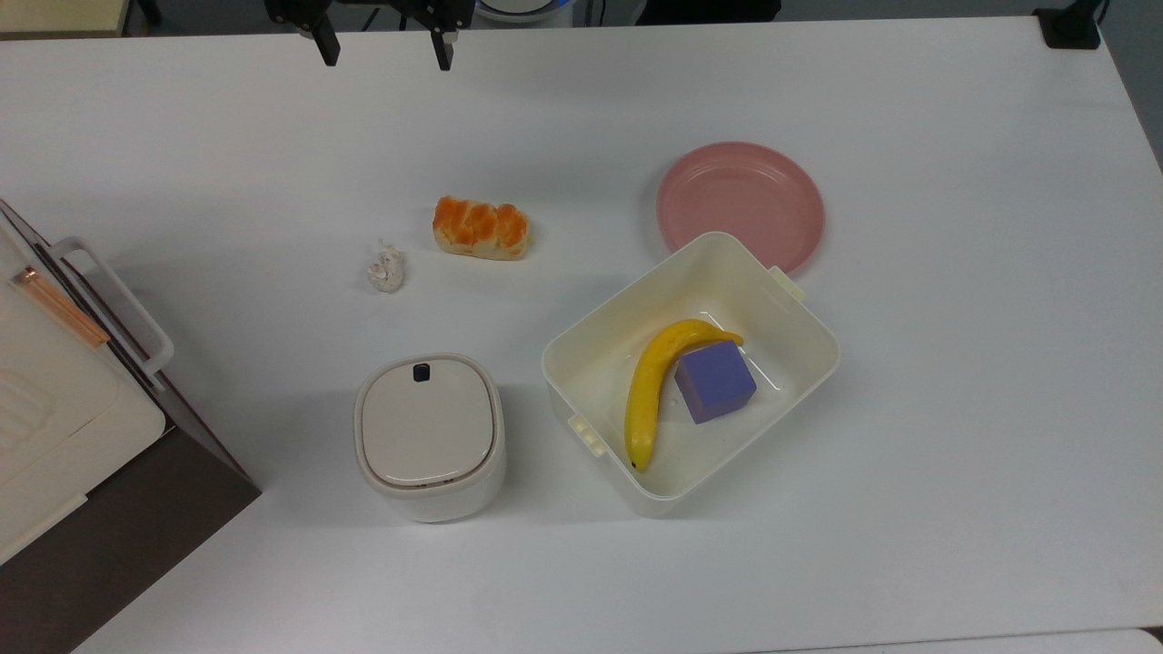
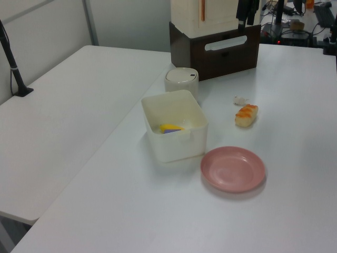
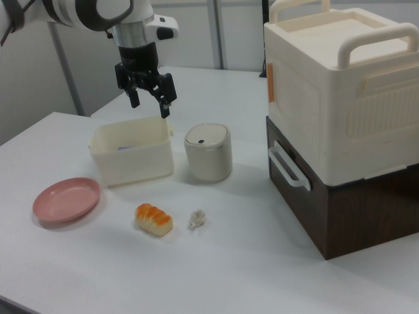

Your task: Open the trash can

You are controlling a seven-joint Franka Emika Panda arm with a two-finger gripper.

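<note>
White table (image 1: 909, 545), trash can (image 1: 428, 436) lid down, claw (image 1: 383, 53) spread wide above far edge

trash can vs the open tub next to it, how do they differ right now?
The trash can is closed by a flat beige lid with a black button; the tub has no lid. The trash can is the smaller, a rounded square; the tub is larger, rectangular, and holds a banana and a purple cube. Both are cream-white.
</note>
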